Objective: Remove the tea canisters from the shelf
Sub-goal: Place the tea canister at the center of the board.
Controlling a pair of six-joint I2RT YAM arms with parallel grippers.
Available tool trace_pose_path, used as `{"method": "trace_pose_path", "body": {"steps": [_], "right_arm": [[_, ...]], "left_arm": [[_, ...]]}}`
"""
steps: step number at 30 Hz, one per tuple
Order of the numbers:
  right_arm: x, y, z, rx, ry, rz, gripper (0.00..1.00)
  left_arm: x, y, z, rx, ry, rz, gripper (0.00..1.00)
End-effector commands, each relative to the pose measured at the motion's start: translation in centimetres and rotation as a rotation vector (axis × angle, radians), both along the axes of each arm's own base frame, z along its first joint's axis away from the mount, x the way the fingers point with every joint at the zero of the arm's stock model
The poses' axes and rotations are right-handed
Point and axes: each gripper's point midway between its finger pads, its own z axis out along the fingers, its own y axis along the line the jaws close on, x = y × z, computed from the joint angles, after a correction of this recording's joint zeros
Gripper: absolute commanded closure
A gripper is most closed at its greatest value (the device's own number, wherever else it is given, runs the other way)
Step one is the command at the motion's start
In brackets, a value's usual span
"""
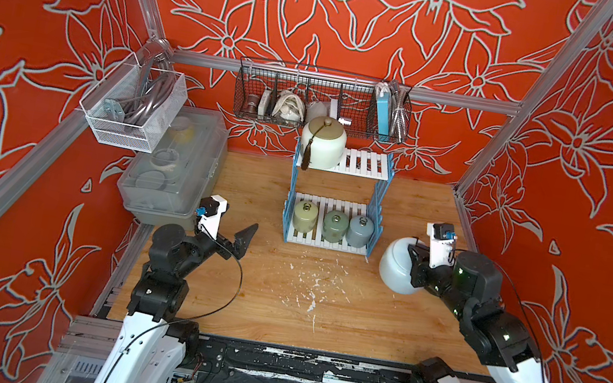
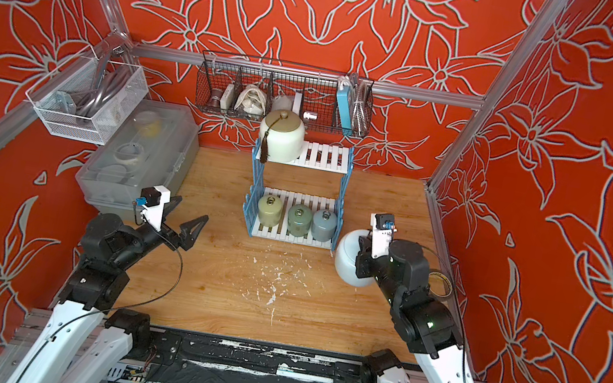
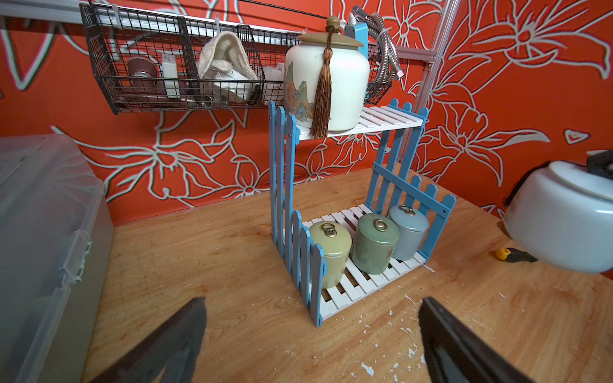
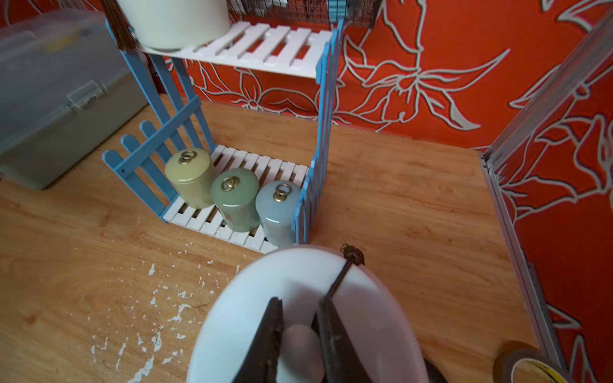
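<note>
White canister (image 1: 393,268) off the shelf (image 1: 379,196), held by its knob.
In both top views, the right fingers (image 1: 417,261) gripped it beside the shelf, and the left fingers (image 1: 247,233) stood wide and empty. Left wrist: cream canister (image 3: 345,76) on the top tier, with the olive canister (image 3: 331,252), green canister (image 3: 374,245) and blue-grey canister (image 3: 408,232) below. Right wrist: only the lid knob (image 4: 298,335) was pinched, so a slow, level set-down on the counter (image 4: 83,248) seemed safest.

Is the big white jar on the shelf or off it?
Off. The right gripper pinches the white canister by its lid knob, beside the shelf.

Top views high, looking down over whole table (image 1: 278,301); wrist views low, close, both facing shelf (image 3: 282,165).
</note>
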Motion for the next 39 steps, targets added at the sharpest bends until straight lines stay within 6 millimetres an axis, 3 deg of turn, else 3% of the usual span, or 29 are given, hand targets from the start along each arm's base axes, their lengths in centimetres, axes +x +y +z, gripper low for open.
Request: {"method": "trace_pose_path", "body": {"steps": [1,9,18,27,39], "right_arm": [[0.3,-1.2,4.1,0.110,-0.208,-0.079,1.00],[-1.0,-3.2,-2.3,0.126,-0.151,-0.172,1.00],[-1.4,-4.3,-6.4,0.129,-0.126,-0.233,1.00],[-1.0,-4.7,-9.0,0.171,-0.096,-0.286,1.00],[-0.9,-4.8,-10.6,0.173,-0.069,-0.304,1.00]], "left_arm": [[-0.1,0.0,0.6,0.008,-0.023,-0.006,0.01],[0.0,0.0,0.4,0.012,-0.025,-0.006,0.01],[-0.1,-0.1,0.5,0.016,-0.037,-0.015,0.01],[0.1,0.0,0.5,0.008,-0.029,-0.012,0.01],[0.1,-0.1,0.3,0.018,-0.026,-0.015,0.01]]}}
